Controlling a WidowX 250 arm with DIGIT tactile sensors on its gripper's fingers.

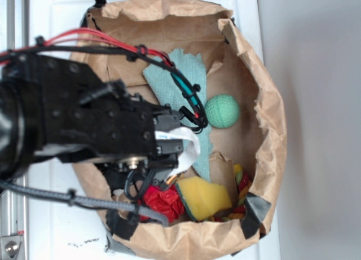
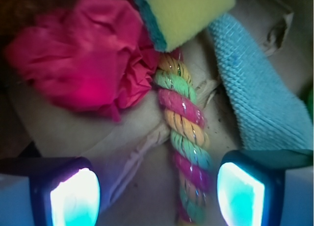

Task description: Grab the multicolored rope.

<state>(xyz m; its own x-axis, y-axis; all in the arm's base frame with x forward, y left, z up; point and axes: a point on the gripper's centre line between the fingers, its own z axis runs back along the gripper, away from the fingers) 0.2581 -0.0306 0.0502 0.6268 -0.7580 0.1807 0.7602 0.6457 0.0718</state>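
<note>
Multicolored rope (image 2: 184, 138) lies on the brown paper floor of the bag (image 1: 265, 91), running lengthwise between the two glowing pads of the claw (image 2: 157, 194), though clearly nearer the right-hand pad (image 2: 240, 194) than the left one (image 2: 73, 196) in the wrist view. The claw is spread wide and holds nothing; neither pad seems to touch the cord. Taking the rope as the landmark: the yellow sponge (image 2: 189, 12) sits on its far end, the red ruffled ball (image 2: 81, 59) presses against its left side near that same end, and the blue knitted cloth (image 2: 262, 88) lies just to its right. Several things could spoil the grab, in my judgement. Because the rope is off-centre, the nearer pad would meet it first and may shove or roll the round cord sideways instead of squeezing it. The cloth beside the rope could be pinched along with it. The sponge weighing on the far end might drag or tumble if the cord is lifted, and loose paper beneath could be caught up. From the exterior view the arm (image 1: 62, 119) hides the claw and most of the rope, so how low it hangs over the bag floor cannot be told.
</note>
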